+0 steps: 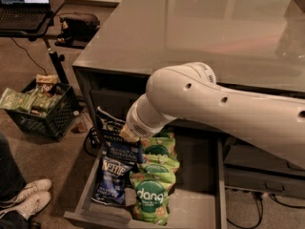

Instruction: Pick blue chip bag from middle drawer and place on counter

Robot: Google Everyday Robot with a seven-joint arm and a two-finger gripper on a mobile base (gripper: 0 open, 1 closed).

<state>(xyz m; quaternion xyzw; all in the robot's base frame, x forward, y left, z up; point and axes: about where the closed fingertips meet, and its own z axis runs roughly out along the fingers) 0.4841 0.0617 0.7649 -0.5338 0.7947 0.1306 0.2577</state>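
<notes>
The middle drawer [196,202] stands pulled out under the counter [214,32]. My white arm reaches down from the right, and its wrist hides most of my gripper [120,133] at the drawer's back left. The gripper is shut on the blue chip bag [117,146], a navy bag that stands tilted upright with its top edge above the drawer's rim. A second navy Kettle bag [110,179] lies flat on the drawer floor just below it. Green dang bags [151,194] lie beside them to the right.
A black crate [40,109] of snack packs stands on the floor to the left. A person's white shoes [28,198] are at the bottom left. A laptop stand [26,13] is at the top left. Another dark drawer [262,175] is shut at the lower right.
</notes>
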